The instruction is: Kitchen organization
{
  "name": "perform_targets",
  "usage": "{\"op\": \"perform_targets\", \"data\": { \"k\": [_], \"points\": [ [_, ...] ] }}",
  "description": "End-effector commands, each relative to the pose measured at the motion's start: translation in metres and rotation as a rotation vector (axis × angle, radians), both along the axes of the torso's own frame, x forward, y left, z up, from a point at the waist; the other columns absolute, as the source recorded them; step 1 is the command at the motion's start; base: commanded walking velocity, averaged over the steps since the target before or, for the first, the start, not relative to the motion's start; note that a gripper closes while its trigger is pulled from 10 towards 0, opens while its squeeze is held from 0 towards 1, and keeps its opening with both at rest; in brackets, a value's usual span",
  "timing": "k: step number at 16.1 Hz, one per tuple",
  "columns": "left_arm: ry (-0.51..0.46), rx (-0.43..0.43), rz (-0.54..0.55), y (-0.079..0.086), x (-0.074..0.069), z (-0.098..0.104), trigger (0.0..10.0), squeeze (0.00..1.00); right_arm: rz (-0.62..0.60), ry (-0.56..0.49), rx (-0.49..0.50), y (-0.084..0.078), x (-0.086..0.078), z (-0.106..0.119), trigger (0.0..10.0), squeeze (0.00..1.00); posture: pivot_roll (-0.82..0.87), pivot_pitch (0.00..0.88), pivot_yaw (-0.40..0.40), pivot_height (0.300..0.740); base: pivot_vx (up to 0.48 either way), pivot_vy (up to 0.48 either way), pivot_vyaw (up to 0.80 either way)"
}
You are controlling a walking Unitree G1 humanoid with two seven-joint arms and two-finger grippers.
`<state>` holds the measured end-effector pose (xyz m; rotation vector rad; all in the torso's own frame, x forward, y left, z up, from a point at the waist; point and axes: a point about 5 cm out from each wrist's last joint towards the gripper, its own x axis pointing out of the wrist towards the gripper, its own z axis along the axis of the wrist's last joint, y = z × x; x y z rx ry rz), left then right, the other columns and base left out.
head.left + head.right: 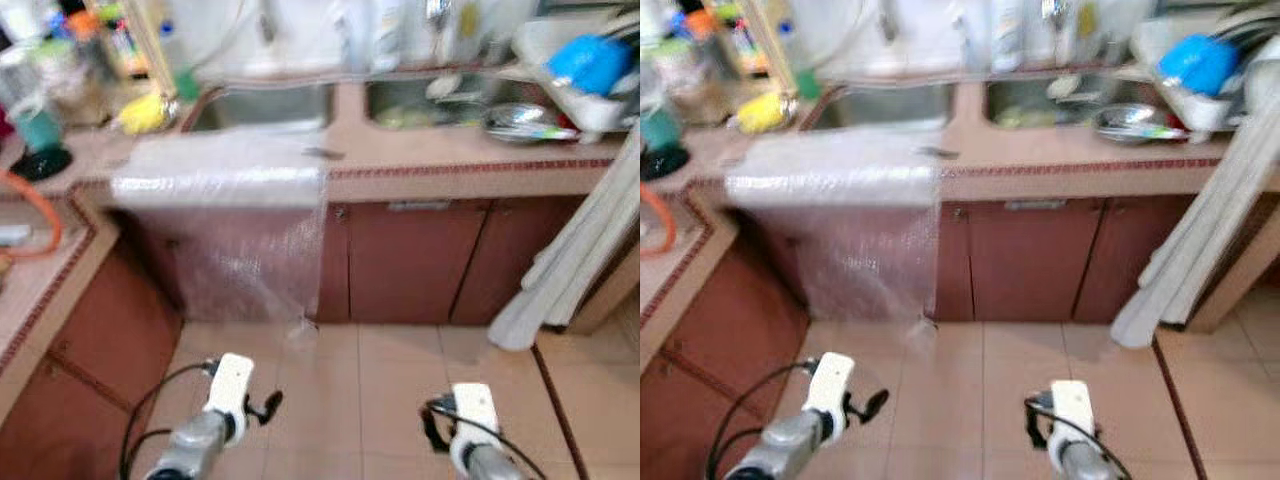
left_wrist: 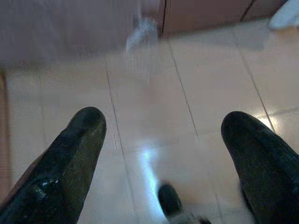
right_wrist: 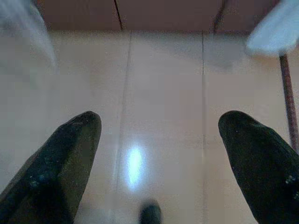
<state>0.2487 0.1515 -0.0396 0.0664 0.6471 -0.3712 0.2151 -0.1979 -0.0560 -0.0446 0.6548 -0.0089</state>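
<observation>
At the bottom of the frame both arms are held low over the tiled floor (image 1: 400,370). The left gripper (image 2: 163,140) and the right gripper (image 3: 159,140) each have their black fingers spread wide apart, holding nothing.

Beyond them, mid-frame, stand the reddish cabinet doors (image 1: 410,260), with a sheet of bubble wrap (image 1: 225,200) draped over the counter edge at centre left and hanging down to the floor.

Higher up lies the counter (image 1: 450,160), then the double sink (image 1: 270,105), with a dish rack (image 1: 570,90) at the upper right and a yellow item (image 1: 140,112) at the upper left.

The step looks like an approach: the robot would do well to walk close and square up to the counter before raising either arm, avoiding the hanging wrap and the pale cloth (image 1: 580,250) at right.
</observation>
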Motion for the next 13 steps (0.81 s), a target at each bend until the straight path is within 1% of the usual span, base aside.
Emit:
{"op": "perform_targets", "data": {
  "k": [1,2,3,4,5,8,9,10,11,12,13],
  "points": [
    [-0.033,0.01,-0.05,-0.002,0.001,0.002,10.0,0.0,-0.004,-0.022,0.01,0.0,0.0,0.001,10.0,0.0,-0.02,0.0,0.131,0.74,0.0,0.0,0.0],
    [-0.139,-0.065,-0.08,-0.009,0.009,0.017,10.0,0.0,-0.036,-0.202,0.044,-0.004,0.015,0.024,10.0,0.0,-0.02,0.0,0.131,0.74,0.0,0.0,0.0],
    [-0.176,-0.08,-0.076,-0.009,0.012,0.022,10.0,0.0,-0.056,-0.259,0.051,-0.006,0.02,0.033,10.0,0.0,-0.02,0.0,0.134,0.74,0.0,0.0,0.0],
    [-0.245,-0.131,-0.036,-0.007,0.018,0.035,10.0,0.0,-0.09,-0.365,0.079,-0.009,0.028,0.054,10.0,0.0,-0.02,0.0,0.138,0.74,0.0,0.0,0.0],
    [-0.296,-0.163,-0.008,-0.007,0.023,0.046,10.0,0.0,-0.077,-0.423,0.073,-0.01,0.032,0.066,10.0,0.0,-0.02,0.0,0.14,0.74,0.0,0.0,0.0],
    [-0.382,-0.166,0.021,-0.006,0.028,0.063,10.0,0.0,-0.066,-0.494,0.082,-0.009,0.035,0.083,10.0,0.0,-0.03,0.0,0.142,0.74,0.0,0.0,0.0],
    [-0.503,-0.13,0.035,-0.002,0.032,0.083,10.0,0.0,-0.023,-0.56,0.062,-0.006,0.036,0.1,10.0,0.0,-0.04,0.0,0.151,0.74,0.0,0.0,0.0],
    [-0.594,-0.131,0.059,0.003,0.031,0.105,10.0,0.0,0.022,-0.62,0.038,-0.002,0.034,0.119,10.0,0.0,-0.04,0.0,0.153,0.74,0.0,0.0,0.0],
    [-0.631,-0.129,0.066,0.005,0.029,0.113,10.0,0.0,0.028,-0.638,0.039,0.0,0.032,0.125,10.0,0.0,-0.03,0.0,0.149,0.74,0.0,0.0,0.0],
    [-0.683,-0.108,0.072,0.01,0.026,0.125,10.0,0.0,0.028,-0.65,0.041,0.002,0.028,0.133,10.0,0.0,-0.03,0.0,0.149,0.74,0.0,0.0,0.0],
    [-0.745,-0.067,0.091,0.016,0.022,0.138,10.0,0.0,0.024,-0.674,0.029,0.003,0.023,0.143,10.0,0.0,-0.02,0.0,0.14,0.74,0.0,0.0,0.0]
  ]
}}
